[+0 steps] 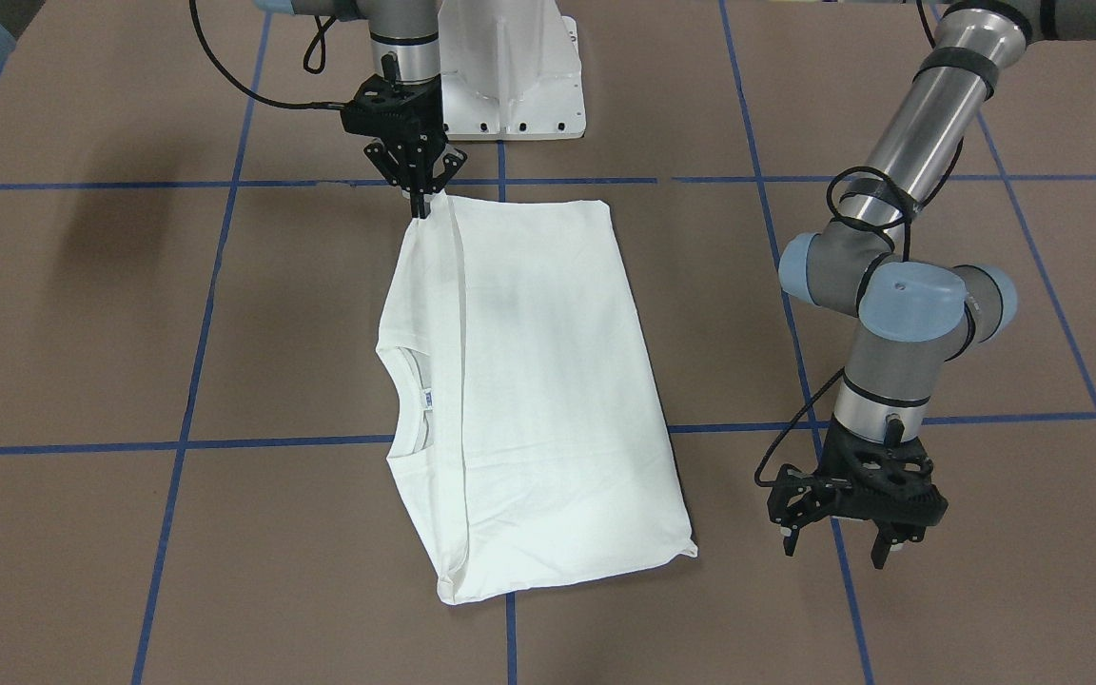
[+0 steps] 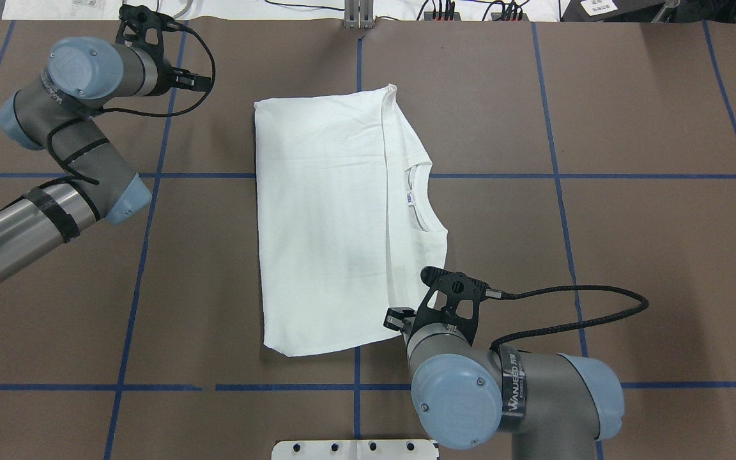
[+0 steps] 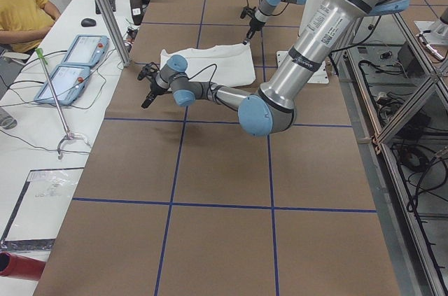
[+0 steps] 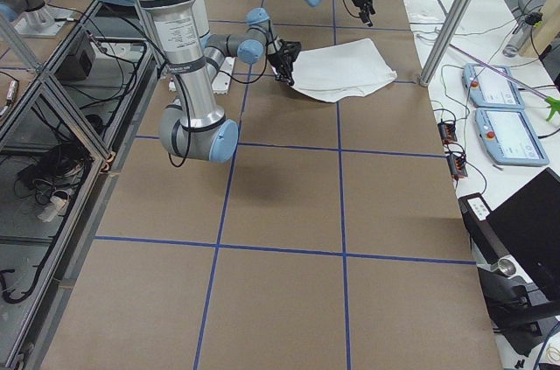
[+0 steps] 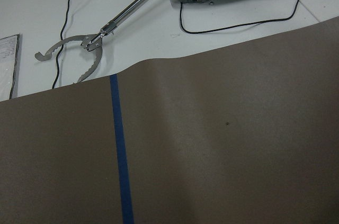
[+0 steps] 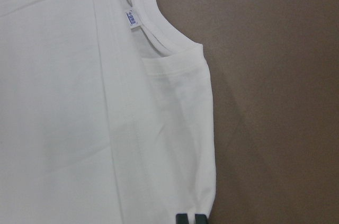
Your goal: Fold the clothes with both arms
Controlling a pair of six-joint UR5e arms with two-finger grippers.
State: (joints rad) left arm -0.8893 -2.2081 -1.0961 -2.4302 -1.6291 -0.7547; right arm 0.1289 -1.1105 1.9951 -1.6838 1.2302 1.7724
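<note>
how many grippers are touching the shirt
1. The right gripper is shut on the shirt's collar-side corner, the one nearest the robot. The left gripper hangs open beside the shirt over the table and does not touch it.

T-shirt (image 2: 323, 223) on table (image 2: 630, 255), right jaws at its corner

Brown-covered table (image 2: 662, 255) marked off in a grid of blue tape lines (image 2: 553, 128), evenly lit from above, shadows soft. Along one long side runs a white bench (image 3: 42, 135) carrying two light-blue control pendants (image 3: 85, 50), a metal reach-grabber tool (image 5: 79, 54) and black cables (image 5: 222, 20); an aluminium post (image 3: 105, 9) stands at the bench's edge and a person in a yellow top (image 3: 21, 9) sits beside it. On the opposite side, an open metal frame (image 4: 54, 97) below table level holds loose cables (image 4: 52, 160)
</note>
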